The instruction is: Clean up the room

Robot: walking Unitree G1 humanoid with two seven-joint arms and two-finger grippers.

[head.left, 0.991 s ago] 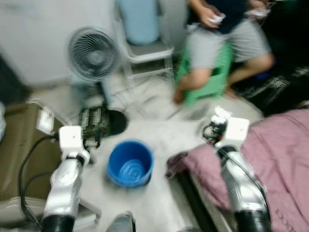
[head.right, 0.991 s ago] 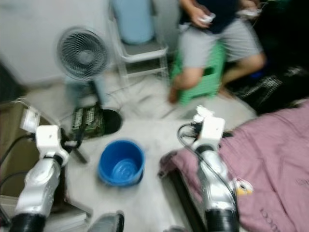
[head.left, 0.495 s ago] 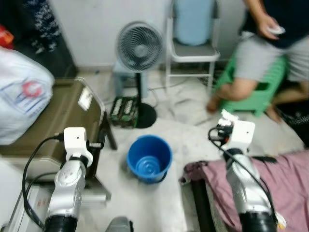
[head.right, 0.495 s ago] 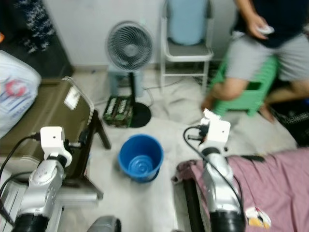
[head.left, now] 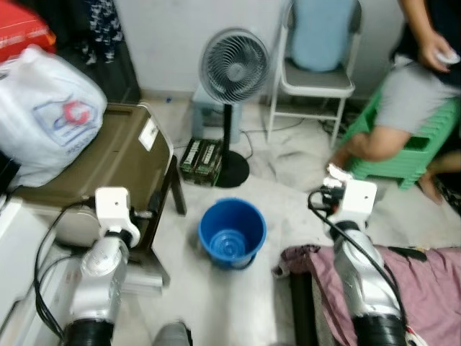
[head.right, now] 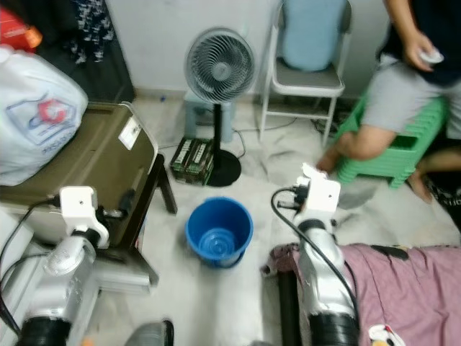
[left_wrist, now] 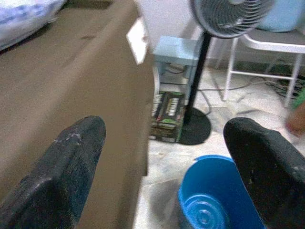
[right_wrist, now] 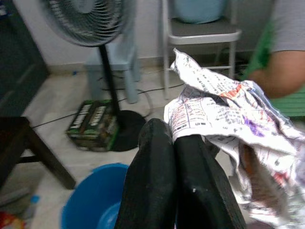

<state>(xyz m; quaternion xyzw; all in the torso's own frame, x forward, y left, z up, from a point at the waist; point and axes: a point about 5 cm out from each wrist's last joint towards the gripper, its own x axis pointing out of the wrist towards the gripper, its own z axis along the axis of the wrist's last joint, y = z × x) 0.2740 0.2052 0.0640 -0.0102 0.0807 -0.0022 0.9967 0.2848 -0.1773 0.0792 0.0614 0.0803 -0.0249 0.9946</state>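
A blue bucket stands on the pale floor between the two silver arms. Behind it a standing fan rises beside a folding chair. A person sits on a green stool.

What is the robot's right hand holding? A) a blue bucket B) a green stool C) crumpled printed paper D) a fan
C: the right gripper has its jaws shut on crumpled printed paper, while the blue bucket sits on the floor apart from it.
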